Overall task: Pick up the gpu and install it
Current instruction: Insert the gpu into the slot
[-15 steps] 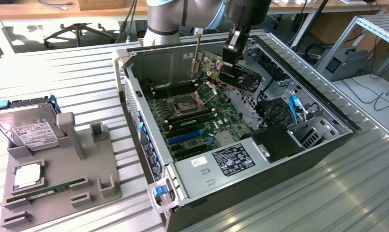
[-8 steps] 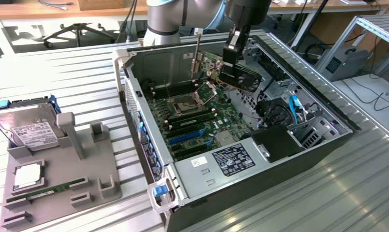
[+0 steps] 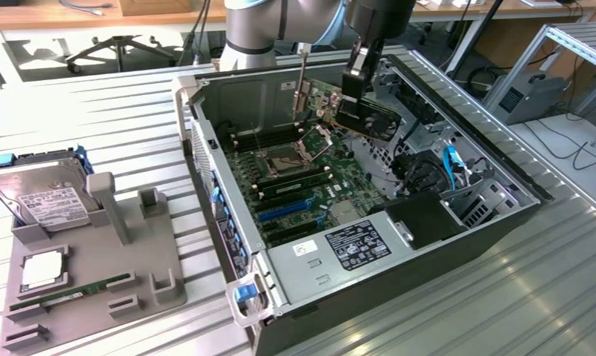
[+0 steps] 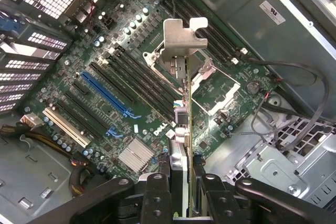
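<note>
Gripper (image 4: 182, 195) jaws partway closed, clamped on gpu (image 4: 182, 114), card edge-on, silver bracket (image 4: 181, 38) at far end. Gpu hanging inside case above motherboard (image 4: 131, 129), near CPU socket (image 4: 210, 85), not seated. Judgement: line card edge along blue slot (image 4: 107, 95), keep it vertical, lower straight, no twist.

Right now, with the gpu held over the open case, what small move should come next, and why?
Probably shift the gpu sideways, without lowering it, toward the blue slot. The gripper holds it edge-down in the air above the CPU socket, not over any slot. Its edge also runs at an angle to the blue slot, so lowering here would likely miss.
</note>
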Robot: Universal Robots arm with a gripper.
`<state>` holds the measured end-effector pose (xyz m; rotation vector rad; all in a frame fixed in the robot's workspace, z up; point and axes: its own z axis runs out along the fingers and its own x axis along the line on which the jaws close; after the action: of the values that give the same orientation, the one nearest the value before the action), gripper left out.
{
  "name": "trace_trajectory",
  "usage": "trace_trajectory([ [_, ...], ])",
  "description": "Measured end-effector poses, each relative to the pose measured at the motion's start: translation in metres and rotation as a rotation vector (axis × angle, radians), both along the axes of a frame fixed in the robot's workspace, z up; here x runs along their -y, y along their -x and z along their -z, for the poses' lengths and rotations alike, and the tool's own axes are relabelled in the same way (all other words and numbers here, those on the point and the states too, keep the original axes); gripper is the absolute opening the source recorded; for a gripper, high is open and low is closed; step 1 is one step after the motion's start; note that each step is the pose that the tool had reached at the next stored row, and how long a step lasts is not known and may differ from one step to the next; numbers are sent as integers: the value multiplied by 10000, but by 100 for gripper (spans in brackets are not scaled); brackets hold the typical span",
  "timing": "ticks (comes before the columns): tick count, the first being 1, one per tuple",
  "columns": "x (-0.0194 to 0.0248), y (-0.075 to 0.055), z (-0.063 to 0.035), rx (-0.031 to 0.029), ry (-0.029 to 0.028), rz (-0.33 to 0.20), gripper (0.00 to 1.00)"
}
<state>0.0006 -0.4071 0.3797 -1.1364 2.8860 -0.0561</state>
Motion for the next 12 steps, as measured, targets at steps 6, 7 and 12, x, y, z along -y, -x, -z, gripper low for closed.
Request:
trace_trajectory([
  [6,0,0,1,0,1,-94,27],
  [7,0,0,2,1,1,-114,27],
  [12,0,0,2,0,4,-233,27],
])
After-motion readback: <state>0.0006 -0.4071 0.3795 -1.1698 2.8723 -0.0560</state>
